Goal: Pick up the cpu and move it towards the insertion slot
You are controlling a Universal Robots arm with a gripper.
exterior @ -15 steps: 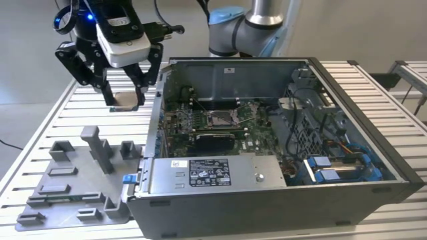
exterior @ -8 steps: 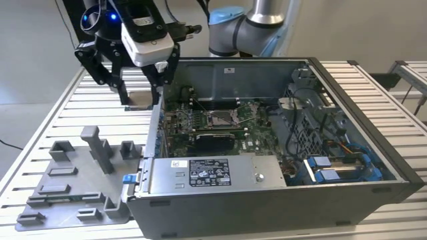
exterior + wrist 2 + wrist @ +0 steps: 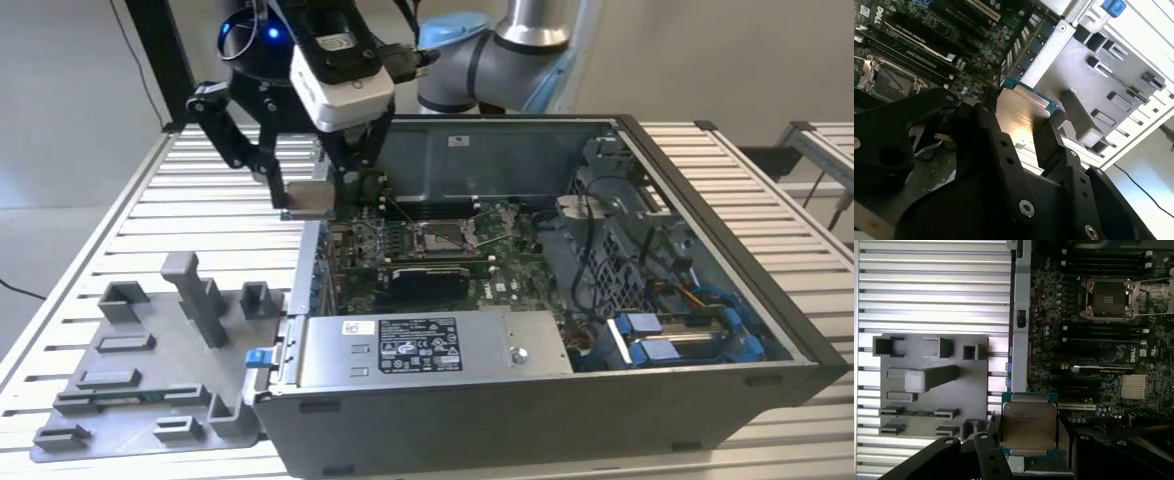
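"Gripper, item one: condition?"
"Black fingers closed partway onto the cpu, one on each opposite edge. Chip held flat, silvery face showing in both wrist views."
"Item two: location of the cpu?"
"Aloft over the side wall of the computer case, between the grey tray and the motherboard; touching neither."
"Item three: the insertion slot?"
"Farthest entry. Set in the motherboard, well apart from the chip, toward the exterior view's right and lower, inside the case. Chip edges run roughly parallel to the socket frame; by my judgement, little twist separates the two."
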